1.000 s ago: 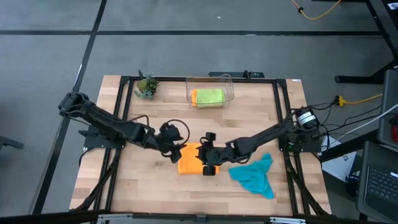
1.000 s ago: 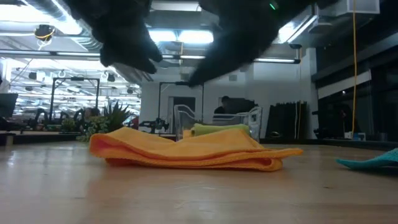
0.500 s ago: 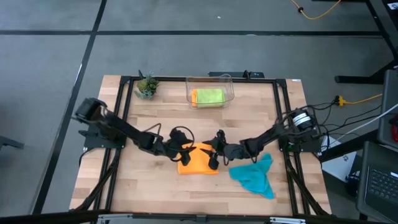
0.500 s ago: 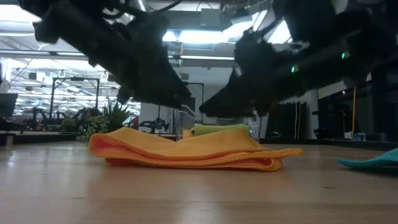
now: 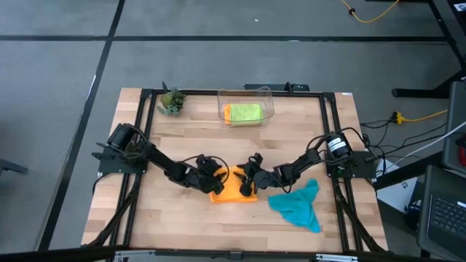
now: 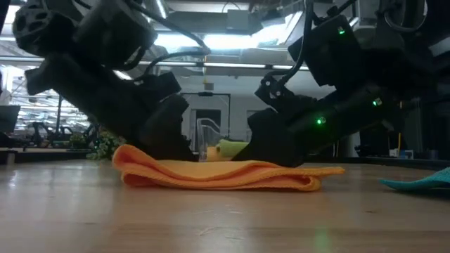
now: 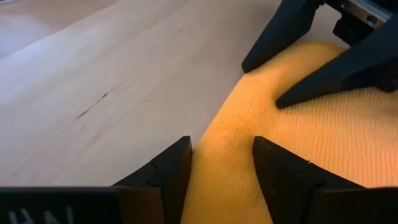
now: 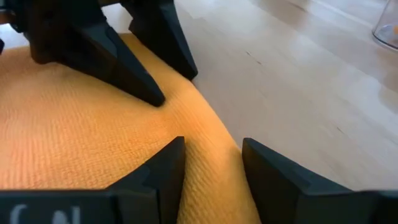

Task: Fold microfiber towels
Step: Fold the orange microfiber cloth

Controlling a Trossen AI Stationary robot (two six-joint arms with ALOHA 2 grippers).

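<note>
A folded orange microfiber towel lies flat at the table's middle. My left gripper and my right gripper are both down at its far edge, facing each other. Each is open and straddles that edge, as the left wrist view and the right wrist view show. A teal towel lies crumpled to the right, touched by no gripper. A lime green towel sits in the clear bin at the back. My left gripper comes slanting down from the table's left. One fingertip rests on top of the orange towel's far edge near its left corner; the other stands at the edge beside the wood. The towel lies flat. My right gripper comes slanting down from the table's right. One fingertip rests on the towel's top near the far edge; the other meets the edge where it borders the bare wood. Nothing is pinched, and the towel stays on the table.
A small potted plant stands at the far left corner. Bare wood runs along the near side and left of the orange towel. The black frame rails border the table.
Both grippers have come down from above onto the orange towel's far edge, the right one rolling as it sank. The towel's raised hump has been pressed flatter, and its left end sits slightly more to the right. Neither gripper's gap has changed.
</note>
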